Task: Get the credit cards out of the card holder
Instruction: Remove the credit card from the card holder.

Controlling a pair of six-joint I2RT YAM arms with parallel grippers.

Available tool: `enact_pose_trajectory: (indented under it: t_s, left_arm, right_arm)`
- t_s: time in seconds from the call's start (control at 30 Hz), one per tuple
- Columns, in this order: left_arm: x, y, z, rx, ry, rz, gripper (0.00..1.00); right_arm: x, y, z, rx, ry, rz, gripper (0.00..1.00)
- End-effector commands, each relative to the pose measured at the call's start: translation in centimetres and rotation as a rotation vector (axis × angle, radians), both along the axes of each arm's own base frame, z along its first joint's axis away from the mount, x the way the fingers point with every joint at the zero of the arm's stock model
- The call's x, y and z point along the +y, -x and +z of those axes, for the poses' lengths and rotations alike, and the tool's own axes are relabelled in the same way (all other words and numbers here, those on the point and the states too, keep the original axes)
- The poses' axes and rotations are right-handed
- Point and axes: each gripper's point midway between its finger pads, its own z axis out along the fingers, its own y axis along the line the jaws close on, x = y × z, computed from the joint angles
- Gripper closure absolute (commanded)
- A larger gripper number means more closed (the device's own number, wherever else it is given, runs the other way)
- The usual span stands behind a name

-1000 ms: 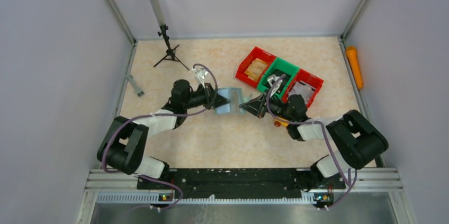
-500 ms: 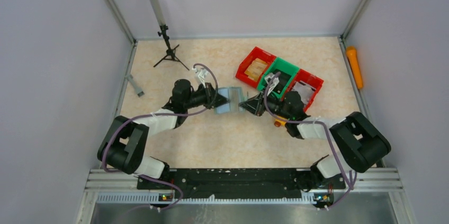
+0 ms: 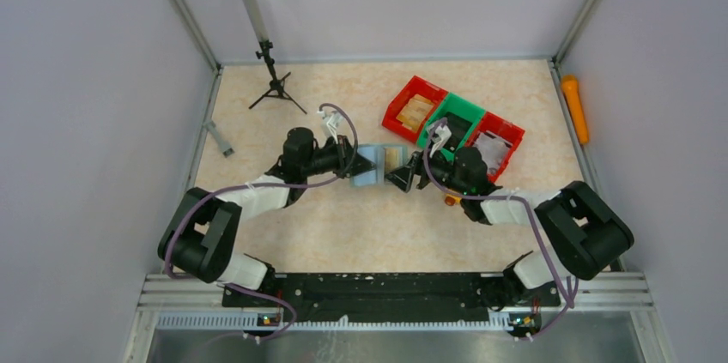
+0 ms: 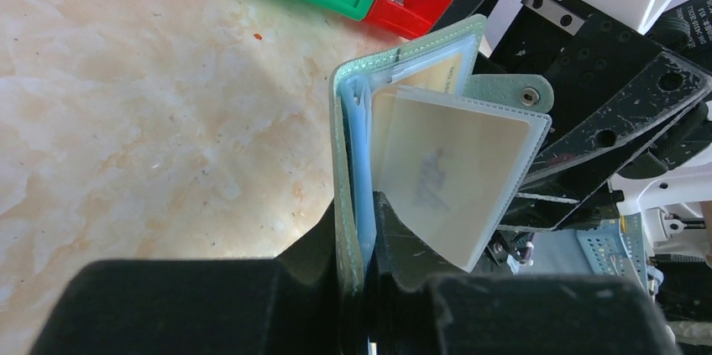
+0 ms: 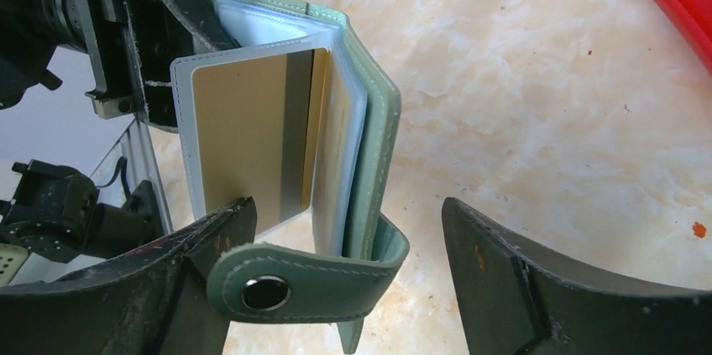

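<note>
The card holder (image 3: 371,166) is a grey-green wallet held upright on its edge above the table, fanned open. My left gripper (image 3: 352,164) is shut on its cover and a blue inner sleeve (image 4: 363,212). One of the credit cards (image 5: 243,128), gold with a dark stripe, sits inside a clear sleeve that fans out; the same sleeve (image 4: 445,162) looks pale from the other side. My right gripper (image 5: 346,221) stands open, with its fingers on either side of the holder's free edge. The snap tab (image 5: 302,284) curls across in front of its left finger.
Three joined bins stand behind the right arm: red (image 3: 415,108), green (image 3: 452,127), red (image 3: 498,142). A small tripod (image 3: 273,87) stands at the back left, with a grey bar (image 3: 219,138) near the left wall. An orange object (image 3: 573,107) lies along the right wall.
My right gripper has gone from shut to open and has moved left along the holder. The holder has fanned open and shows a tan card. The left arm has barely moved.
</note>
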Motion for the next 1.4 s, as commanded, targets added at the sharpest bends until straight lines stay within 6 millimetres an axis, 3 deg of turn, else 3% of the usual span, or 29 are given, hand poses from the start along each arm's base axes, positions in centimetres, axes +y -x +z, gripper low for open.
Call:
enact_pose_trajectory:
  t_s: [0.0,0.33,0.63,0.93,1.17,1.27,1.37]
  left_arm:
    - [-0.8,-0.6,2.5,-0.086,0.029,-0.037,0.98]
    - [-2.0,0.4,2.9,-0.093,0.059,-0.113,0.92]
    - [-1.7,-0.1,2.4,-0.089,0.029,-0.075,0.82]
    - [-0.9,-0.5,2.6,-0.108,0.014,-0.009,0.51]
    - [-0.8,-0.3,2.7,-0.112,0.025,-0.010,0.18]
    - [-0.7,-0.2,2.8,-0.126,0.024,-0.004,0.11]
    - [-0.9,-0.3,2.5,-0.112,0.021,-0.020,0.15]
  right_arm:
    - [0.7,-0.6,2.0,-0.066,-0.024,0.005,0.16]
    - [1.5,-0.7,1.3,-0.037,-0.001,0.025,0.19]
    - [1.0,-1.6,0.3,-0.010,0.047,-0.036,0.82]
    - [0.3,-2.5,-0.6,0.016,0.090,-0.094,0.88]
    - [0.5,-2.4,-0.4,0.018,0.080,-0.082,0.89]
    - [0.7,-2.1,-0.3,0.015,0.070,-0.064,0.89]
    - [0.9,-1.9,-0.1,0.013,0.059,-0.049,0.90]
